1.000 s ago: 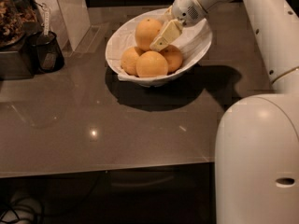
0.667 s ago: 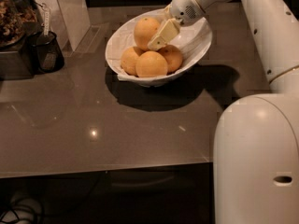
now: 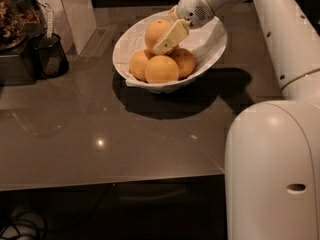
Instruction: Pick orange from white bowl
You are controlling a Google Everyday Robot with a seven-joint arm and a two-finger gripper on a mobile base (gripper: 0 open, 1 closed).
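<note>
The white bowl [image 3: 210, 46] stands at the back middle of the dark table and holds several oranges. The orange [image 3: 154, 30] rests on top of the pile, at the back of the bowl. My gripper [image 3: 159, 40] reaches in from the upper right and is closing around this orange, still wide open. One cream finger [image 3: 171, 36] lies slantwise across the orange's front right side. The other finger is hidden behind the fruit. Three other oranges [image 3: 161, 69] lie below it in the bowl.
A small black cup [image 3: 49, 58] and a dark appliance [image 3: 15, 39] stand at the left edge, before a white wall panel [image 3: 75, 9]. My white arm [image 3: 280, 44] and base [image 3: 272, 174] fill the right side. The table's front edge [image 3: 110, 181] runs across below.
The finger has shifted slightly left across the top orange. The bowl and the other oranges have not moved.
</note>
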